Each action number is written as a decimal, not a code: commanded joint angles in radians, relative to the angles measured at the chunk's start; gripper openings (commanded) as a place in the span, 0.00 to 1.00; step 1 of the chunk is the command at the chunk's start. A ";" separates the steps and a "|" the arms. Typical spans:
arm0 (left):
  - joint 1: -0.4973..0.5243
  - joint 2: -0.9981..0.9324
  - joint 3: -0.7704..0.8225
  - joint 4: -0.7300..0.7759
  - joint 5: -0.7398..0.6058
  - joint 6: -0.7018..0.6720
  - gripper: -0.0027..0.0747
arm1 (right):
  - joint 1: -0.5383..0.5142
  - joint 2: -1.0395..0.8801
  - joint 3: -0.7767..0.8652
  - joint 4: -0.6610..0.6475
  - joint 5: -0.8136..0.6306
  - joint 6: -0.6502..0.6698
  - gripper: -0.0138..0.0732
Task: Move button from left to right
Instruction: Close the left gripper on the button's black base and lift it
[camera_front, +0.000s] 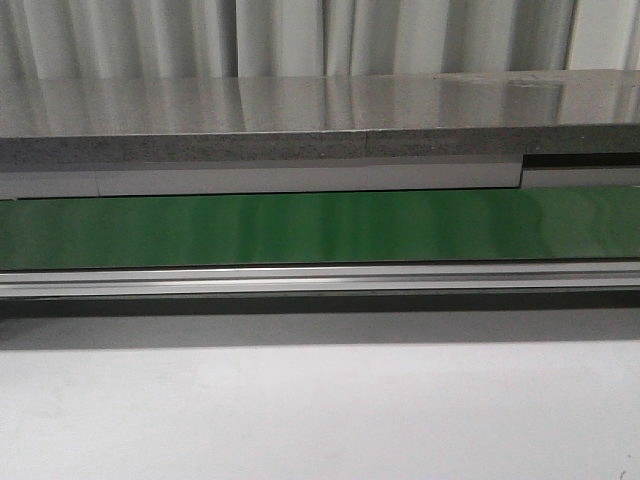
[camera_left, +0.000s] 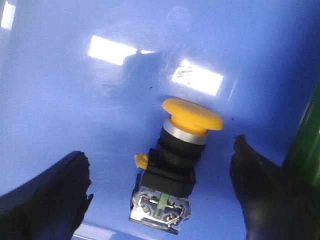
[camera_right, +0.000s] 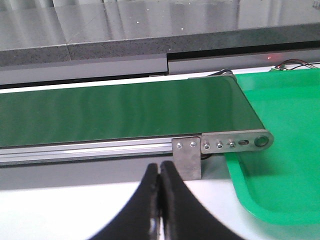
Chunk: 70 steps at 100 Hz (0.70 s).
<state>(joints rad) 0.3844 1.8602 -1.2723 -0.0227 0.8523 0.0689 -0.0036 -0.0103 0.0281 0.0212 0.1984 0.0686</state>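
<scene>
The button (camera_left: 176, 162), with a yellow-orange mushroom cap, a silver collar, a black body and a clear contact block, lies on its side on a glossy blue surface (camera_left: 75, 100) in the left wrist view. My left gripper (camera_left: 162, 167) is open, one black finger on each side of the button, neither touching it. My right gripper (camera_right: 160, 172) is shut and empty above the white table, just in front of the conveyor's end. Neither gripper nor the button shows in the front view.
A green conveyor belt (camera_front: 320, 228) with an aluminium rail runs across the front view; its end roller bracket (camera_right: 235, 144) shows in the right wrist view. A green tray (camera_right: 280, 145) lies beside that end. A grey stone shelf (camera_front: 300, 115) stands behind.
</scene>
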 joint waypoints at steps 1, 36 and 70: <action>0.002 -0.039 -0.019 -0.001 -0.014 0.001 0.74 | -0.006 -0.020 -0.015 -0.001 -0.083 -0.003 0.08; 0.002 0.027 -0.018 -0.005 0.016 0.001 0.74 | -0.006 -0.020 -0.015 -0.001 -0.083 -0.003 0.08; 0.002 0.057 -0.017 -0.002 0.010 0.001 0.74 | -0.006 -0.020 -0.015 -0.001 -0.083 -0.003 0.08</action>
<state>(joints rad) 0.3867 1.9465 -1.2718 -0.0205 0.8651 0.0689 -0.0036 -0.0103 0.0281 0.0212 0.1984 0.0686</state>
